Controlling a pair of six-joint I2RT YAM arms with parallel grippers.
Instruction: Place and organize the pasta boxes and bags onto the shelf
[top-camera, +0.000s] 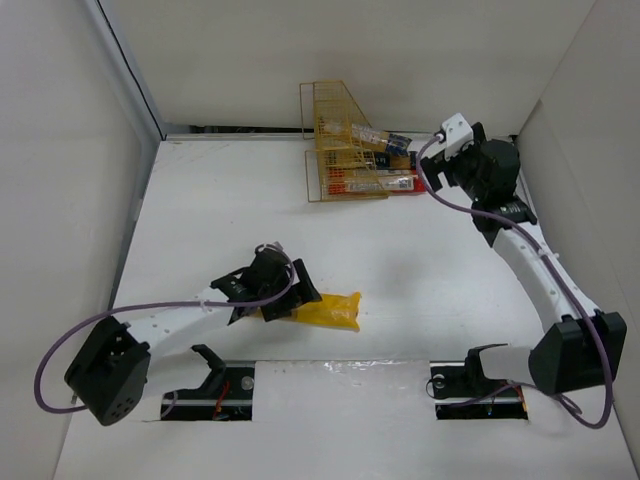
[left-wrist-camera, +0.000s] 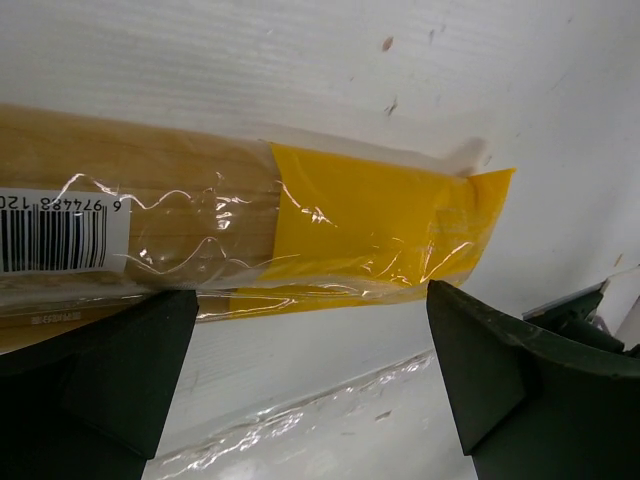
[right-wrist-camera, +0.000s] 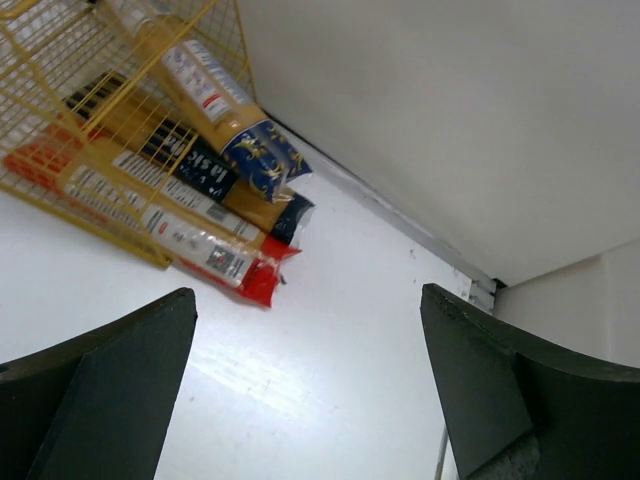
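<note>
The plain yellow bag (top-camera: 330, 310) lies flat on the white worktop (top-camera: 220, 200), at about 6 o'clock from the middle of the top view. It is a long narrow pack of crinkled clear film over pale straight pasta, with a solid yellow band at its end and a white barcode label. The left jaws stand wide apart over its 9 o'clock end, not clamped on it. At 12 o'clock stands the shelf (top-camera: 345, 150), a yellow-gold wire-mesh rack. It holds three packs: the clear bag with blue ends (right-wrist-camera: 225, 115) slanting above the yellow-orange pack with dark blue label (right-wrist-camera: 200, 172) and the clear bag with red ends (right-wrist-camera: 175, 238). All three poke out toward 3 o'clock, where the right jaws hang open, holding nothing.
</note>
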